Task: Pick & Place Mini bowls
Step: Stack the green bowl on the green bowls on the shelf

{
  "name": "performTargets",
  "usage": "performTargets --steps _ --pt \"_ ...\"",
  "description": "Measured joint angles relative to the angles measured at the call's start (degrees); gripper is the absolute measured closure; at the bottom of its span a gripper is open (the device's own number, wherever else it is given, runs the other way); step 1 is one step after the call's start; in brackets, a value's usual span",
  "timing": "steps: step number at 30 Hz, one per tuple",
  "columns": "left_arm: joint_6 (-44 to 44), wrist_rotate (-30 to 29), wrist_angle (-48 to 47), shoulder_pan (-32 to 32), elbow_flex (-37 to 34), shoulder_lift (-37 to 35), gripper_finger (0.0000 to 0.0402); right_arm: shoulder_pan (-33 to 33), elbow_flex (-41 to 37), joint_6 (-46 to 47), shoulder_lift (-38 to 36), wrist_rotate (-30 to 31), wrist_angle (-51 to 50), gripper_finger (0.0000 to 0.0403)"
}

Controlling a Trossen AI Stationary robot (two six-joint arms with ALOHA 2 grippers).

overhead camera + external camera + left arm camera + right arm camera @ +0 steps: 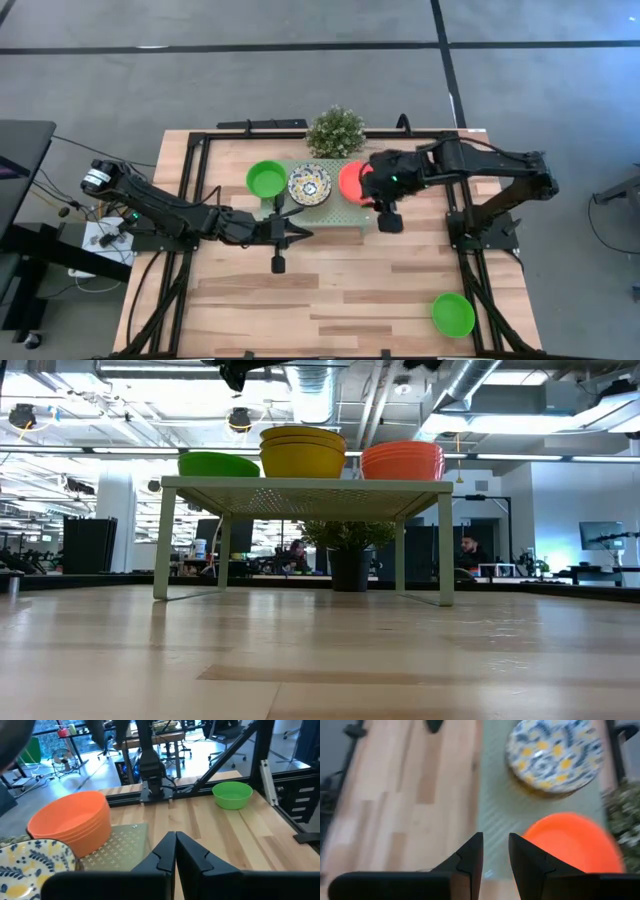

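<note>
One mini bowl and two stacks sit on the pale green platform: the green bowl, the patterned bowls in the middle, and the orange-red bowls nearest the plant. One lone green bowl rests on the table well apart, near the right front corner.

The right gripper hovers above the platform's front edge, beside the orange-red stack, its fingers slightly apart and holding nothing. The left gripper waits high at the platform's front, its fingers together and empty.

You appear to be heading for the lone green bowl. Open the right fingers wider first, straddle the bowl's rim, and descend squarely. Lift straight up.
</note>
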Motion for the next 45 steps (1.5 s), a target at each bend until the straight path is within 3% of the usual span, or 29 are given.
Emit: performTargets --steps 6,21,25,30,36,45 --pt "0.0 0.07 0.02 -2.17 0.0 0.0 0.0389 8.95 3.55 8.53 -0.02 1.31 -8.33 0.0315" --pt "0.09 0.02 0.02 -3.81 0.0 0.0 0.0389 28.73 2.66 28.15 -0.18 2.28 -20.31 0.0316" --pt "0.22 0.04 -0.03 -3.81 0.0 0.0 0.0389 36.41 -3.09 33.19 -3.13 5.13 -14.24 0.0316" --pt "0.24 0.03 -0.57 -3.81 0.0 0.31 0.0389 46.36 -16.84 48.67 -8.11 9.27 -6.84 0.0316" --pt "2.01 0.07 -0.57 -3.28 0.0 0.48 0.0389 55.95 -30.42 61.2 -9.97 6.86 -4.63 0.0317" --pt "-0.14 0.07 1.67 -0.06 0.0 0.48 0.0389 60.53 -40.06 71.84 -9.97 2.8 7.14 0.0317"
